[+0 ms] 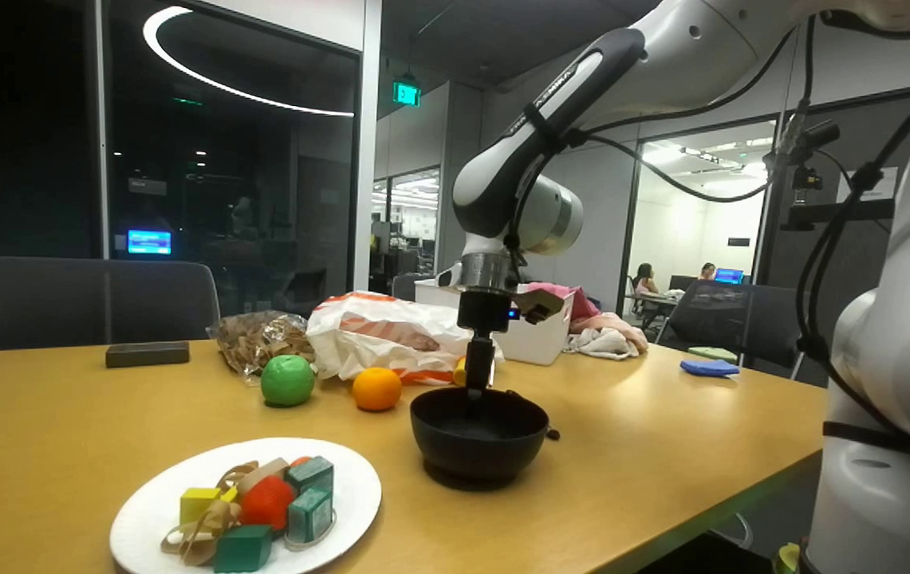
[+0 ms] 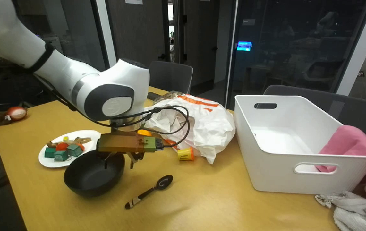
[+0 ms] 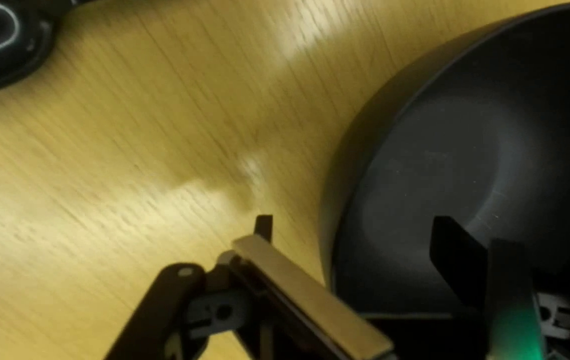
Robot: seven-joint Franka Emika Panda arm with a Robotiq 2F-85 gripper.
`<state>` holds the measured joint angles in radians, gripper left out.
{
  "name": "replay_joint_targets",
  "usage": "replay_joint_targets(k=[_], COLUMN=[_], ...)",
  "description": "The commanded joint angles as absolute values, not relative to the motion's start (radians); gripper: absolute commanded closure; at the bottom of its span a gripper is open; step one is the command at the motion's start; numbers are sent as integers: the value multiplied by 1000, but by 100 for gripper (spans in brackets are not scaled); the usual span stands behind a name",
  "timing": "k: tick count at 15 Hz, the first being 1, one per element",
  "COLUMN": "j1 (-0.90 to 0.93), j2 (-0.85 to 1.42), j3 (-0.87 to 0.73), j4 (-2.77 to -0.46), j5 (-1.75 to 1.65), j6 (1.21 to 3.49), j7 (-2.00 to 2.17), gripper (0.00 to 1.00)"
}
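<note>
1. As it stretches through both exterior views, the wooden table [image 1: 622, 470] shows a yellow-brown grained top.
2. White with dark covers, the robot arm [image 2: 120, 85] bends down over the table.
3. On the table stands the white bin [image 2: 276, 173], a pink cloth [image 2: 349, 141] draped over its edge.
4. Near that bin, the white plastic bag [image 2: 202, 125] lies crumpled; a clear bag of brown strips [image 1: 259, 343] is just beside it in an exterior view.
5. The white plate [image 1: 355, 486] lies flat on the table, laden at its middle.
6. The black bowl [image 1: 478, 462] stands upright near the plate, below the arm's wrist.
7. The gripper [image 3: 352, 222] points down at the bowl's rim with its two fingers spread: in the wrist view, one is outside the wall and its partner over the inside. Whether either touches the bowl cannot be told.
8. The black spoon [image 2: 147, 192] lies slantwise on the table, near the bowl.
9. A green fruit [image 1: 287, 380] and an orange fruit [image 1: 376, 389] sit near each other in front of the bags in an exterior view.
10. The yellow tub [image 2: 185, 154], orange at one end, lies on its side just beside the white plastic bag.
11. Smallest are the plate's contents: teal blocks [image 1: 309, 514], a yellow block [image 1: 198, 505] and a red piece [image 1: 266, 502] among tan curled strips [image 1: 203, 534].
</note>
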<state>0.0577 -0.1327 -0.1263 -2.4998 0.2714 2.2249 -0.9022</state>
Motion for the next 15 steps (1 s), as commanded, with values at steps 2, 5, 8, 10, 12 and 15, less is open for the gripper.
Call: replay_joint_targets(k=[2, 5, 8, 10, 12, 15], j1=[45, 53, 58, 60, 62, 79], j2=[-232, -293, -355, -390, -416, -385], j3=[-88, -71, -50, -37, -35, -56], j4=[-2505, -2508, -2515, -2518, -2512, -2500], j5=[259, 239, 199, 158, 130, 139], j6=[2180, 2166, 2165, 2174, 2149, 2159], j7=[-818, -751, -682, -638, -594, -615], gripper=[0, 0, 0, 0, 0, 0])
